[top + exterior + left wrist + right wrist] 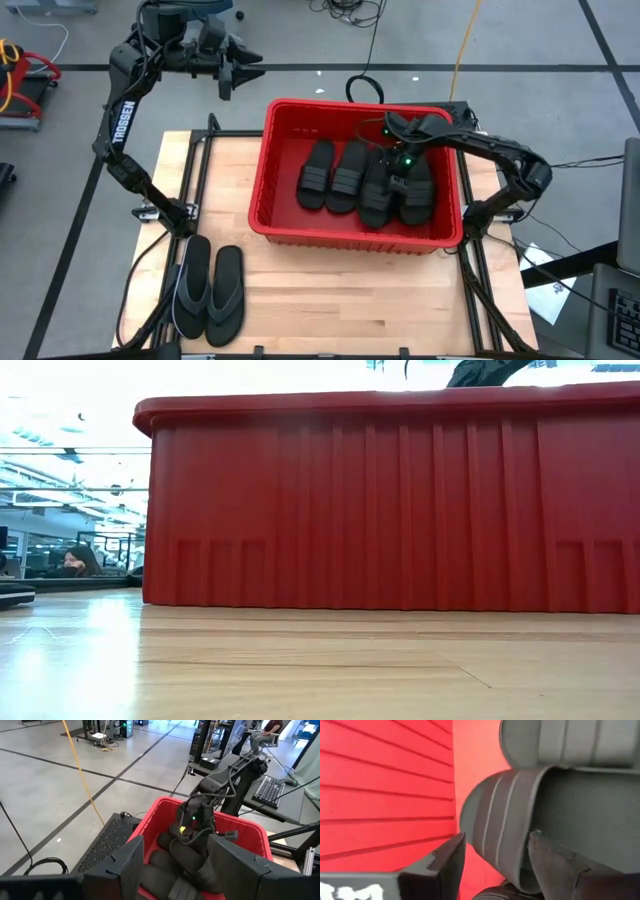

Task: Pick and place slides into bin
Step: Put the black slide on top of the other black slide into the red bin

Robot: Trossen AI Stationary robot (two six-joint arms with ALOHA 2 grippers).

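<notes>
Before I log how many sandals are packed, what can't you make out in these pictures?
- Sandals in the bin: low view shows only its wall.
- Rightmost sandals: high view, the right tool covers part of them.
- Thong pair: low view, cut off at the edge.
- Count: right wrist view is too close.

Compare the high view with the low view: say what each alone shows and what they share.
Only the high view shows four slides lying inside the bin, the thong-strap pair on the table, the right tool down among the slides, and the left tool raised beyond the table. Only the low view shows a person in the room behind. Both share the red bin and wooden table.
</notes>
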